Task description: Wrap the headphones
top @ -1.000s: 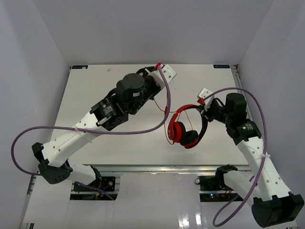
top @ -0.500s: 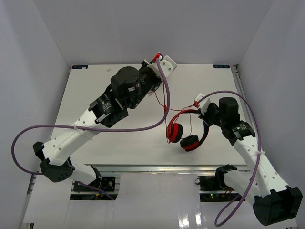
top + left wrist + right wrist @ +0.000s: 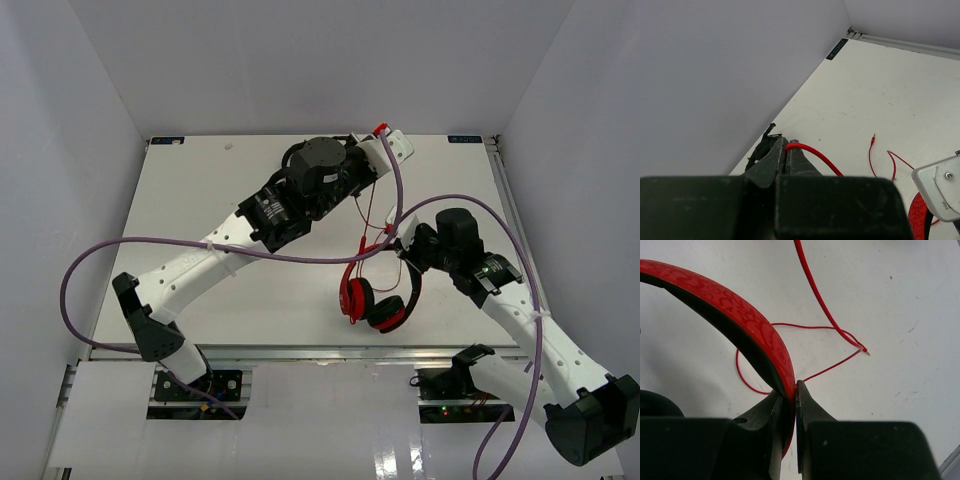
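Right wrist: R gripper (image 3: pixel 793 388) tight on headphones (image 3: pixel 738 311) band; left wrist: L gripper (image 3: pixel 786 145) tight on cable (image 3: pixel 816 155).

Glossy red plastic headphones (image 3: pixel 356 297), matt table (image 3: pixel 200 190)

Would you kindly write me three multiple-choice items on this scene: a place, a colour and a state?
1. Where does the right hand grip the headphones? A. ear cup B. plug C. headband
2. What colour is the cable? A. red B. black C. white
3. How is the left hand? A. open B. shut on the cable C. shut on the plug
Key: 1 C, its jaws pinch the headband; 2 A, red in every view; 3 B, the cable leaves its closed jaws.
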